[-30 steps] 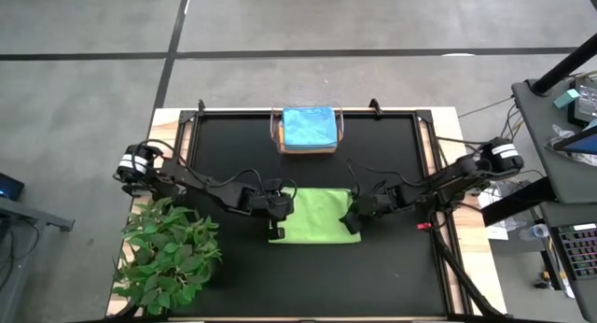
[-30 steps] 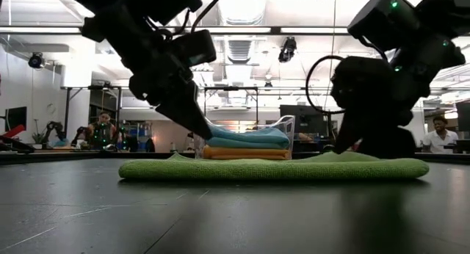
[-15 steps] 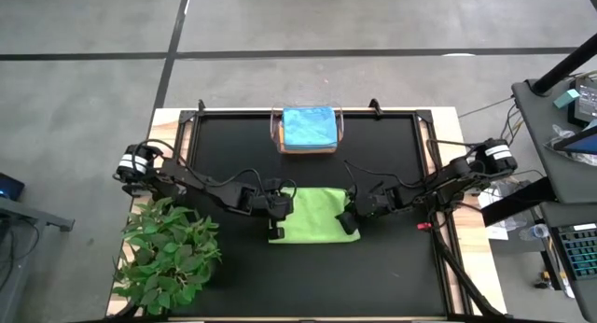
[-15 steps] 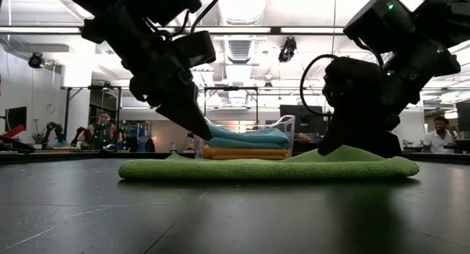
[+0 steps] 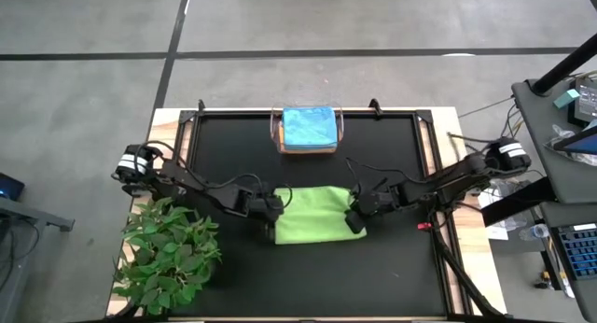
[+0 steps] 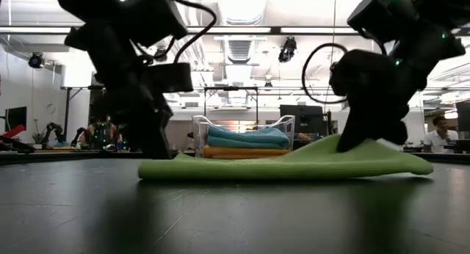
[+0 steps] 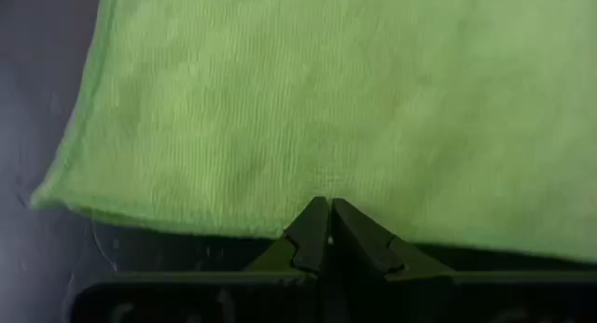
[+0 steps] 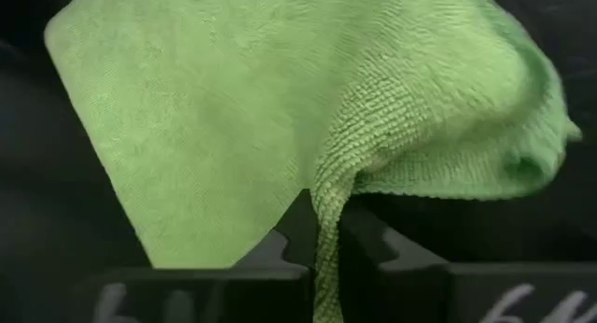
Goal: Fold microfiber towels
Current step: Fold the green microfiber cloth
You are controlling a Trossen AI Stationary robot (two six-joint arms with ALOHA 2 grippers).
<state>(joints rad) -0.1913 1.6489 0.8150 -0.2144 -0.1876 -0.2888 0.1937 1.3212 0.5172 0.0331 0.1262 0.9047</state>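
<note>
**A:** Start at the left of the overhead frame. What do you see?

**B:** A leafy plant [image 5: 171,255] at lower left. Just right of it your left claw [image 5: 269,208] sits at the lime green towel [image 5: 314,214]'s left edge. In its wrist view the fingers are pressed together with the tips against the cloth's hem; you cannot tell from here whether any fabric is pinched between them.

**A:** And the towel itself?

**B:** It lies in the lower middle of the black tabletop [image 5: 392,276], a fuzzy, finely ribbed rectangle. In the table-level view its left part lies flat while its right side rises in a slope toward the right claw.

**A:** The right claw?

**B:** Your right claw [image 5: 355,217] is at the towel's right edge, closed on it: a fold of green cloth runs down between the fingers, and the edge beside it curls over in a soft roll.

**A:** The other towels?

**B:** Stacked in the clear bin [image 5: 309,130] at upper centre, light blue [image 5: 309,126] on top, with teal [image 6: 248,136] and yellow-orange [image 6: 246,153] layers visible from table level.
</note>
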